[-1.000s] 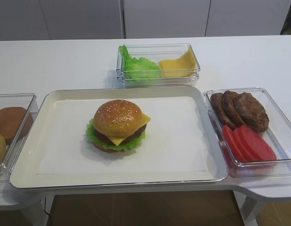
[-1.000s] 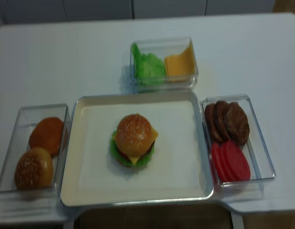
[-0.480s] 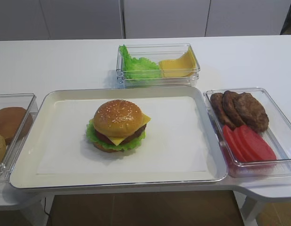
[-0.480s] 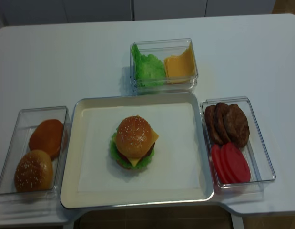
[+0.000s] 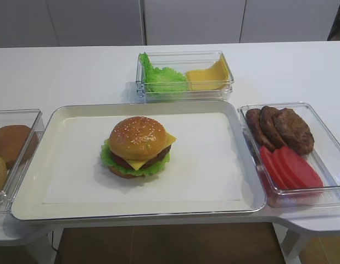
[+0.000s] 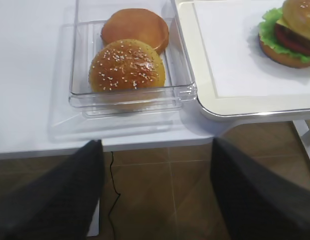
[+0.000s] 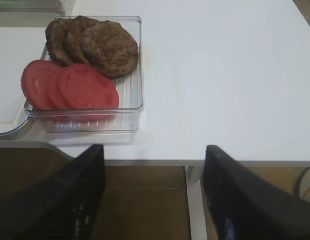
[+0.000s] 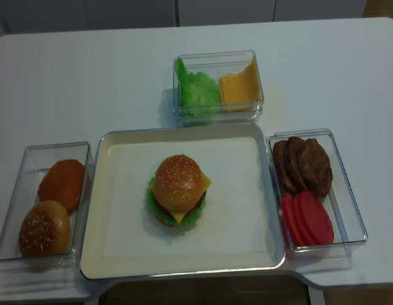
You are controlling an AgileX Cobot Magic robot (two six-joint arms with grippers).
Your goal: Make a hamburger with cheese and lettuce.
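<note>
The hamburger [image 5: 138, 146] [image 8: 178, 190] stands left of centre on the white-lined tray [image 5: 32, 187], topped by a sesame-seeded bun. A corner of the yellow cheese [image 5: 170, 139] juts out on its right, and the lettuce [image 5: 112, 162] frills out around the patty. In the left wrist view, part of the hamburger [image 6: 290, 30] shows at the top right. My left gripper [image 6: 157, 200] hangs open below the table's front edge, over the floor. The right gripper [image 7: 153, 200] is also open and empty, off the front edge by the patty bin. Neither gripper appears in the overhead views.
A clear bin [image 8: 56, 147] left of the tray holds a seeded bun [image 6: 127, 65] and a plain bun [image 6: 135, 27]. Behind the tray, a bin [image 8: 218, 56] holds loose lettuce and cheese slices. The right bin [image 8: 348, 190] holds patties [image 7: 94, 42] and tomato slices [image 7: 69, 87].
</note>
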